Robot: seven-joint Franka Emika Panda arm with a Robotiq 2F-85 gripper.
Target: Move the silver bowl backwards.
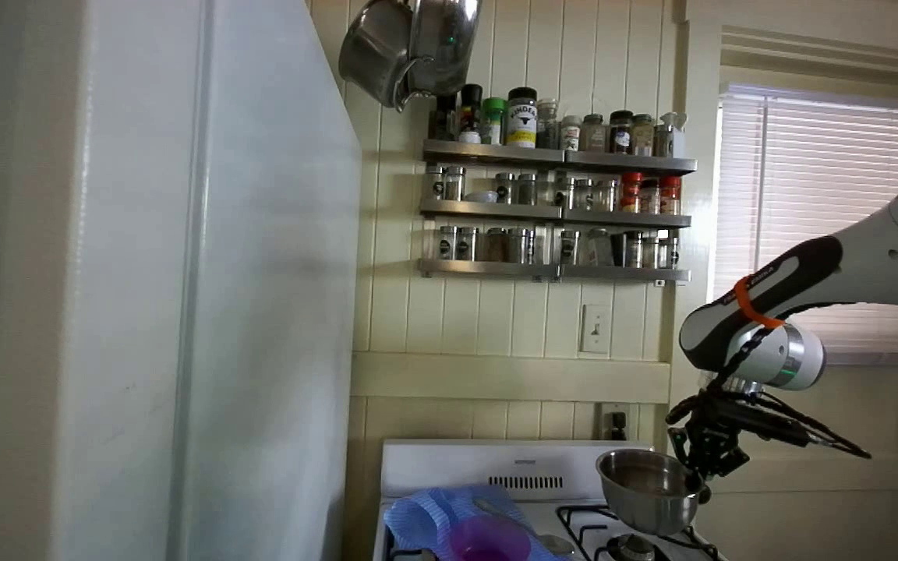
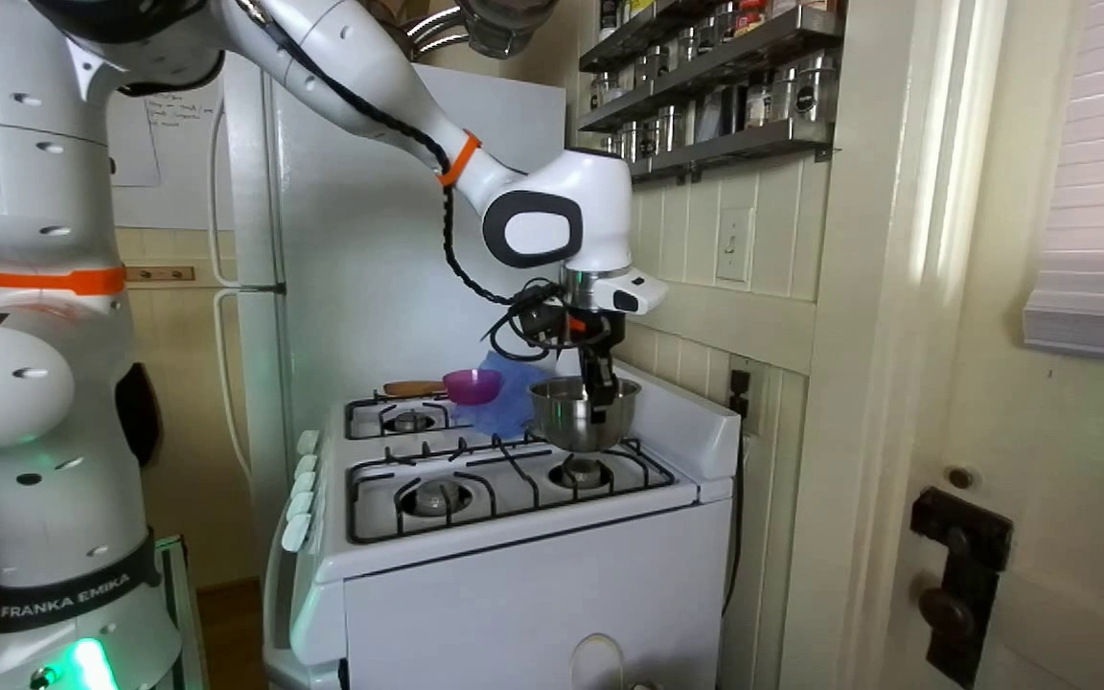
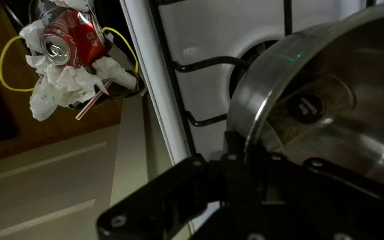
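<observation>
The gripper [image 3: 248, 151] pinches the rim of the silver bowl [image 2: 566, 422], with one finger inside and one outside. The bowl looks too wide to grab all the way around, so the thin edge is likely the easy part to squeeze. It is on the right of the stove [image 2: 533, 585], near the back panel [image 2: 691, 422]. Whether its bottom touches the grate [image 3: 212, 62] is hard to tell. Its top faces up, which should help keep in what looks like a jar [image 3: 307, 108]. To its left are a purple bowl [image 2: 472, 386] and a blue cloth [image 2: 511, 414]. If backwards means toward the wall [image 1: 511, 374], the bowl could bump the panel, so a small, slow move seems best.
</observation>
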